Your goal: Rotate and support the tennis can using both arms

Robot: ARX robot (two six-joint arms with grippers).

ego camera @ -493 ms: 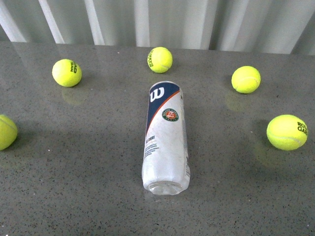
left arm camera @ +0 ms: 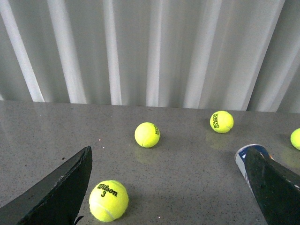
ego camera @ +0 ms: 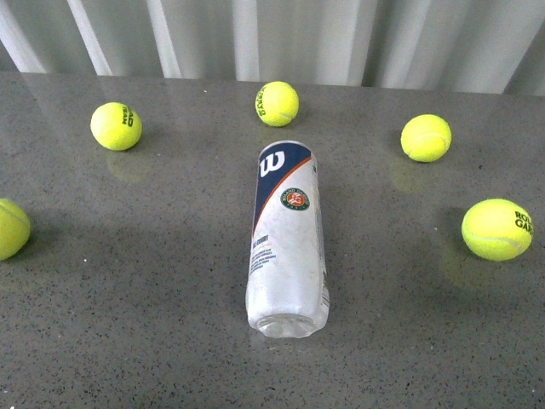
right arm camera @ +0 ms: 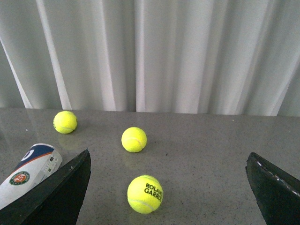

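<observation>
The tennis can [ego camera: 286, 239] lies on its side in the middle of the grey table, its white-and-navy label facing up and its clear end toward me. Neither arm shows in the front view. In the left wrist view my left gripper [left arm camera: 168, 187] is open, and the can's navy end [left arm camera: 244, 159] peeks out beside one black finger [left arm camera: 274, 187]. My right gripper [right arm camera: 168, 187] is open too, with the can [right arm camera: 28, 173] lying outside one finger [right arm camera: 56, 197]. Nothing sits in either grip.
Several yellow tennis balls ring the can: one behind it [ego camera: 277, 103], two at the left [ego camera: 116, 126] [ego camera: 10, 228], two at the right [ego camera: 426, 137] [ego camera: 496, 228]. A white pleated curtain [ego camera: 272, 38] backs the table's far edge.
</observation>
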